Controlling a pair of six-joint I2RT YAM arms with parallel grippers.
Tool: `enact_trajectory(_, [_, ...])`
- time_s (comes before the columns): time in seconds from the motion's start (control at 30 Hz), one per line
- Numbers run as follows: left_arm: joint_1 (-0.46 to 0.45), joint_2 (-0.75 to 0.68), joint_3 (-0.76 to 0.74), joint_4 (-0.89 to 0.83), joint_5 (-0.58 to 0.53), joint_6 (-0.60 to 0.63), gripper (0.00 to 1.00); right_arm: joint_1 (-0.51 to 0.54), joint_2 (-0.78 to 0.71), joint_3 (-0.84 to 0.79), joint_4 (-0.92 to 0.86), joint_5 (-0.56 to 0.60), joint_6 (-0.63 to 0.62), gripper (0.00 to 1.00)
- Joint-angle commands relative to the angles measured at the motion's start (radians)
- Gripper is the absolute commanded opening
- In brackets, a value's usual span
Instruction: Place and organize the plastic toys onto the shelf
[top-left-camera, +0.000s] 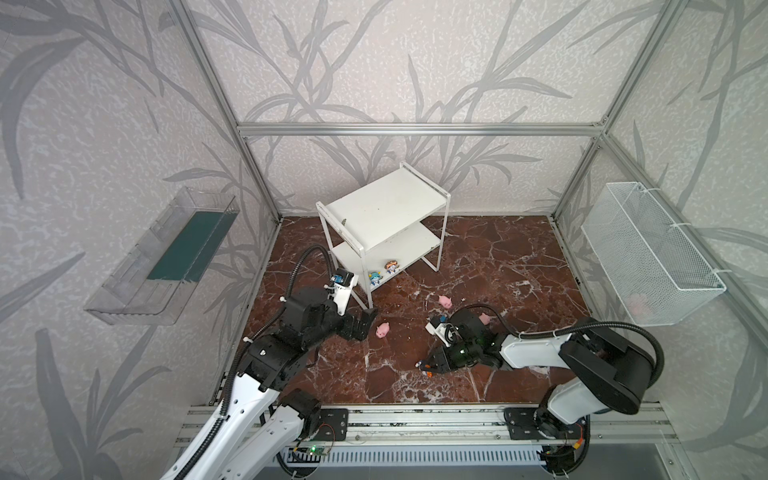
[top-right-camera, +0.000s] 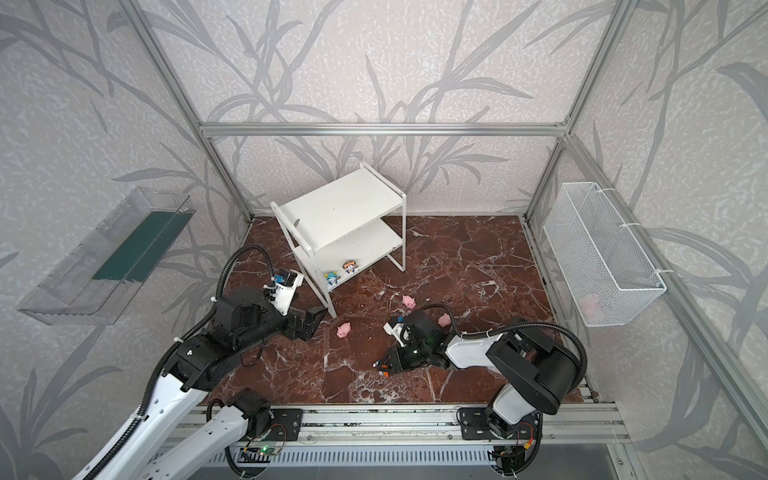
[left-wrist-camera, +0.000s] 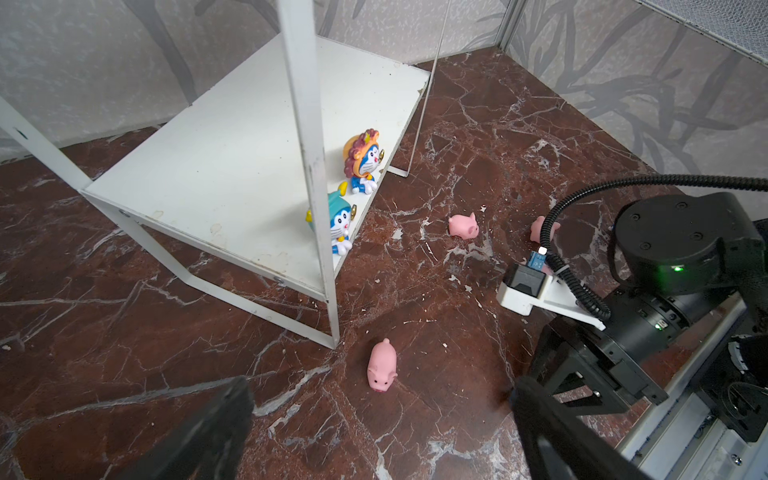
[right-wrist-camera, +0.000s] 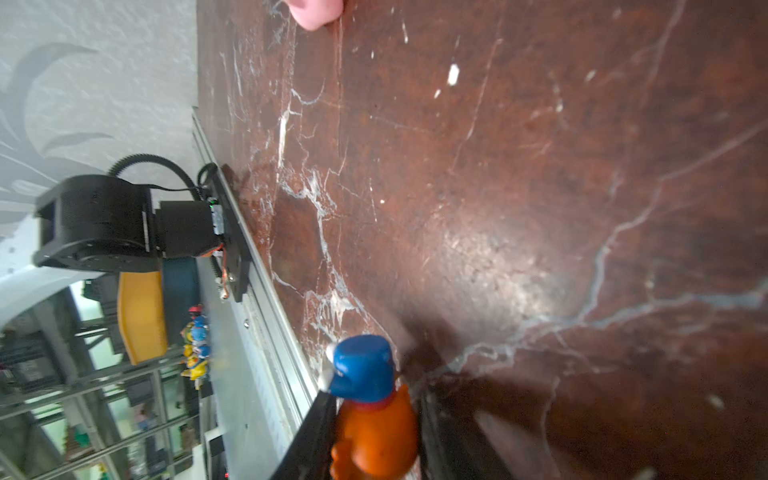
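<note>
Red-brown marble-patterned surface, carrying some items. White two-tier shelf, far centre, top board bare. Left fingers: spread wide, holding nothing, poised just beside the shelf's near front leg. Right fingers: narrowed onto an orange-and-blue figurine, pinched around its orange body, low at the near surface, right of centre. Two figurines, lion-maned and teal-hooded, upright at the near edge of the lower board. Three pink pigs loose on the surface: one just right of the left fingers, one mid-surface, one partly hidden behind the right arm. Hazard, as judged: the pinch is small and the toy smooth, so it may twist or drop in transit. An approach clipping the thin leg or the edge-standing pair would topple them off the board.
</note>
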Motion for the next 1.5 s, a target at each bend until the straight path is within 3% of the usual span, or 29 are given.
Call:
enact_trajectory(0.0, [0.005, -0.007, -0.006, 0.009, 0.007, 0.003, 0.99, -0.027, 0.075, -0.043, 0.131, -0.049, 0.109, 0.3])
enact_trajectory(0.17, [0.005, -0.007, -0.007, 0.008, 0.008, 0.003, 0.99, -0.051, 0.046, -0.041, -0.023, 0.035, 0.024, 0.41])
enact_trajectory(0.43, [0.004, -0.003, -0.005, 0.009, 0.007, 0.004, 0.99, -0.049, -0.223, 0.08, -0.532, 0.277, -0.274, 0.57])
enact_trajectory(0.6, [0.005, -0.001, -0.006, 0.009, 0.007, 0.006, 0.99, 0.033, -0.311, 0.133, -0.7, 0.375, -0.391, 0.66])
enact_trajectory(0.83, [0.006, 0.004, -0.004, 0.012, 0.018, 0.006, 0.99, 0.199, -0.307, 0.179, -0.753, 0.527, -0.41, 0.73])
enact_trajectory(1.3, [0.006, -0.005, -0.008, 0.018, 0.031, 0.003, 0.99, 0.281, -0.127, 0.296, -0.733, 0.608, -0.421, 0.74])
enact_trajectory(1.47, [0.006, 0.002, -0.004, 0.018, 0.033, 0.004, 0.99, 0.289, -0.091, 0.336, -0.798, 0.711, -0.422, 0.74])
